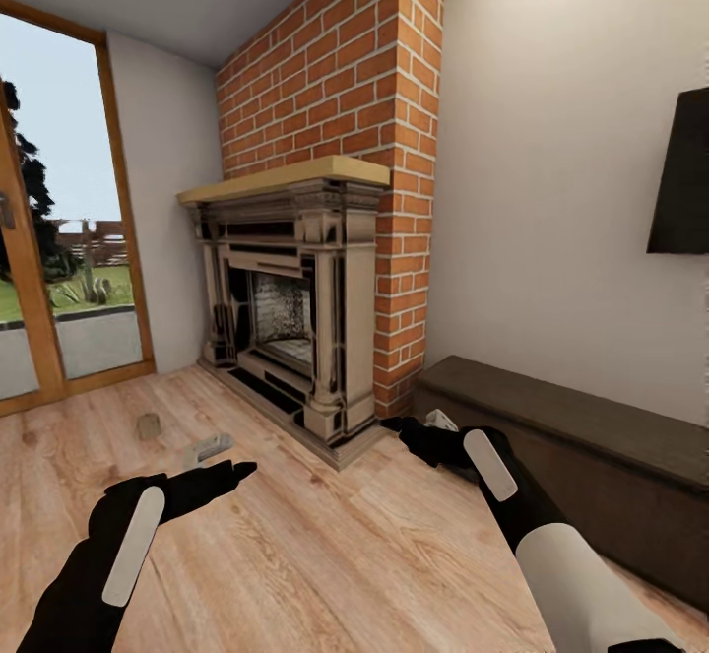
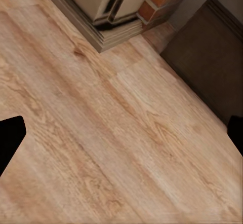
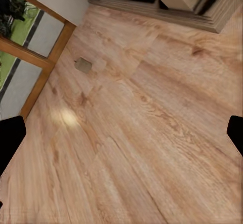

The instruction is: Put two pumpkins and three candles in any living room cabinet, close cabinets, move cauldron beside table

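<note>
A stubby beige-tan candle (image 1: 149,426) stands on the wood floor left of the fireplace; the right wrist view has it too, candle (image 3: 83,65). The pale greyish shape near it is part of my left gripper (image 1: 239,471). The long, low dark-brown cabinet (image 1: 591,436) runs along the right wall with its fronts shut, and its corner, cabinet (image 2: 212,57), is in the left wrist view. My right gripper (image 1: 402,428) hovers near the cabinet's left end. Both grippers are open and empty. The pumpkins, cauldron and table are out of view.
A stone fireplace (image 1: 295,308) with a brick chimney (image 1: 345,72) stands straight ahead, its plinth jutting onto the floor. A glass door with a wood frame (image 1: 59,289) is at left. A dark panel (image 1: 681,175) hangs on the right wall.
</note>
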Robot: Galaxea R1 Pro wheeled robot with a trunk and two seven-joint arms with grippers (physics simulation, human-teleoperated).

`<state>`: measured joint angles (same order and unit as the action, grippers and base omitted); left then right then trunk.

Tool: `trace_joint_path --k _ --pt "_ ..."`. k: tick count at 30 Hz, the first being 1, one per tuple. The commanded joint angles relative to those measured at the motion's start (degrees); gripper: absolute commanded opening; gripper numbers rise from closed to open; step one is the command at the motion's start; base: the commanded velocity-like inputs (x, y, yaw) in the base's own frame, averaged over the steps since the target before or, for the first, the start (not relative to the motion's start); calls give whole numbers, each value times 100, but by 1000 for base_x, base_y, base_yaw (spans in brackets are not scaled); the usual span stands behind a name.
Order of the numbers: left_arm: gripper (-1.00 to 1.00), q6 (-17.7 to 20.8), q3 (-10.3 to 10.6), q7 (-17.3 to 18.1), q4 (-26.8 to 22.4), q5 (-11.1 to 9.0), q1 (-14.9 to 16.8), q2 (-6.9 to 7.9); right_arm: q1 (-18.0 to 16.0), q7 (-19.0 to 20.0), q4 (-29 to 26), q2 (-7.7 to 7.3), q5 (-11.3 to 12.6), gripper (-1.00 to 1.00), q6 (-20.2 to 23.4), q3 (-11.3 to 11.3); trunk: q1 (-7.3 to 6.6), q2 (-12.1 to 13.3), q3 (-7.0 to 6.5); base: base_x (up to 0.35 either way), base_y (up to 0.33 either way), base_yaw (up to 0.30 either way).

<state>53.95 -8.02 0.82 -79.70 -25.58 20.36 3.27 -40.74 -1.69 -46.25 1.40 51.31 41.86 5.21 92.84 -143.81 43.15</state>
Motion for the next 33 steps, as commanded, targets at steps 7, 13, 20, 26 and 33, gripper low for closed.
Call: trace_joint_path --k 7,13,20,26,33 --pt "100 28 1 12 15 -2 3 2 -4 -40 -34 -24 28 100 144 -851 -1 -3 23 0 0 16" --pt "100 28 2 14 16 -1 3 0 -4 -20 -18 -86 139 100 481 -1158 -1 -3 75 0 50 19" --pt "100 28 2 13 16 0 3 -2 -4 -7 4 -204 271 100 507 -1374 -1 -3 141 0 65 1" --pt "100 28 2 14 16 -1 3 -2 -4 -1 28 -210 278 100 508 -1385 -1 -3 197 0 3 0" --pt "100 28 2 14 16 -4 3 -2 -4 66 204 -211 281 100 508 -1399 -1 -3 264 0 160 0"
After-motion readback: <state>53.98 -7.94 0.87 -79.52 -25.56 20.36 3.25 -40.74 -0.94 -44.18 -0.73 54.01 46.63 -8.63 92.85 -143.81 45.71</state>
